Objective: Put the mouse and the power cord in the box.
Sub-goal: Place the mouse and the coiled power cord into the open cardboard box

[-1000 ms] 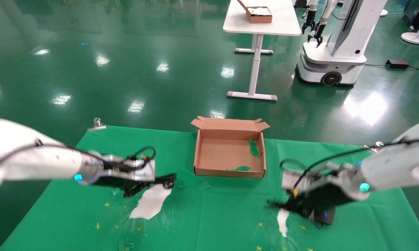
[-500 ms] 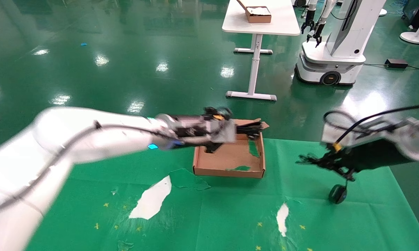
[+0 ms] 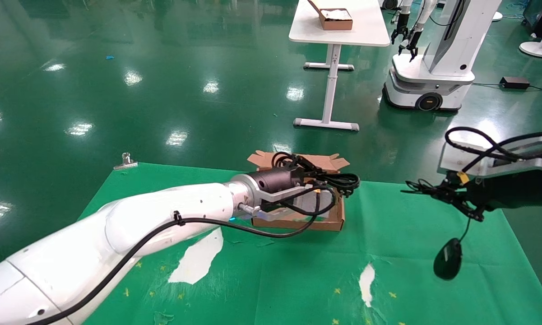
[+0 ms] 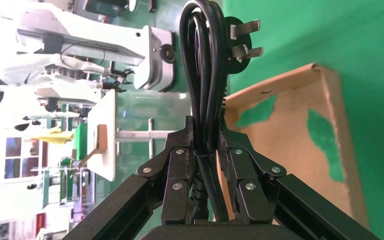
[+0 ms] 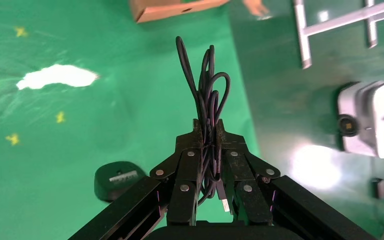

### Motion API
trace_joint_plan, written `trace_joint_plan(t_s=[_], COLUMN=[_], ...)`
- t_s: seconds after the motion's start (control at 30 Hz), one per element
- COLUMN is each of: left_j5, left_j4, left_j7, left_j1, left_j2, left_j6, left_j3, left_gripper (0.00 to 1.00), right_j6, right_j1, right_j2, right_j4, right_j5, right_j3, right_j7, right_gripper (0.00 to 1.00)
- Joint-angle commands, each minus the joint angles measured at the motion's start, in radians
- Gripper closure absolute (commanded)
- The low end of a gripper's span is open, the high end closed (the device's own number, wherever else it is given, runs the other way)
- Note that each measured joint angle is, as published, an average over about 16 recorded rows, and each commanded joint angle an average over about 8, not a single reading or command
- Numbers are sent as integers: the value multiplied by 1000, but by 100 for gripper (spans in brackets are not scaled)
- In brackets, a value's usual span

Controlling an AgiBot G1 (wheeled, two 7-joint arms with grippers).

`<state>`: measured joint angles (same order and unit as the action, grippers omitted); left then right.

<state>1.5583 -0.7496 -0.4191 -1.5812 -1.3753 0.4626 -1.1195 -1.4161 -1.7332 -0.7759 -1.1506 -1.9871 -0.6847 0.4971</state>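
1. The left tool (image 4: 204, 150) was pinching the power cord (image 3: 331, 180) mid-coil and hung directly above the box (image 3: 338, 215), which stood at the middle of the table's (image 3: 275, 280) far edge.
2. The cord's long axis ran out from the tool, its plug end toward the box's right wall.
3. The right tool (image 5: 207, 135) was pressed together on the thin cable bundle; the mouse (image 3: 447, 265) dangled below it, above the table's right edge.
4. Judgement: the left arm was nearer; the box floor below lay open for release.
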Motion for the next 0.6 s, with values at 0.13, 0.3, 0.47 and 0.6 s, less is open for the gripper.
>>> trace_joint_plan(t_s=[0.13,0.3,0.47,0.6], left_j5=[-60,-101,-143,-199], left_j4=[11,58,131,194], left_j7=[9,12,20,26], left_j1=[-21,-35,-44,-62], left_j2=[1,4,9,21], left_j6=[-40,-60,-73,-92], left_j3=[-81,-138,-163,-142], left_gripper=[0,0,0,0], right_j6=[8,14,17,28], right_j1=[-6,-31,-60,-82], right_j2=[-5,-29,-65,-106], right_j4=[-35,-18,17,55], right_j5=[-3,-4,-3,1], right_j3=[4,4,0,-4], right_j7=[14,-5,-34,-68], right_gripper=[100,100,100,100])
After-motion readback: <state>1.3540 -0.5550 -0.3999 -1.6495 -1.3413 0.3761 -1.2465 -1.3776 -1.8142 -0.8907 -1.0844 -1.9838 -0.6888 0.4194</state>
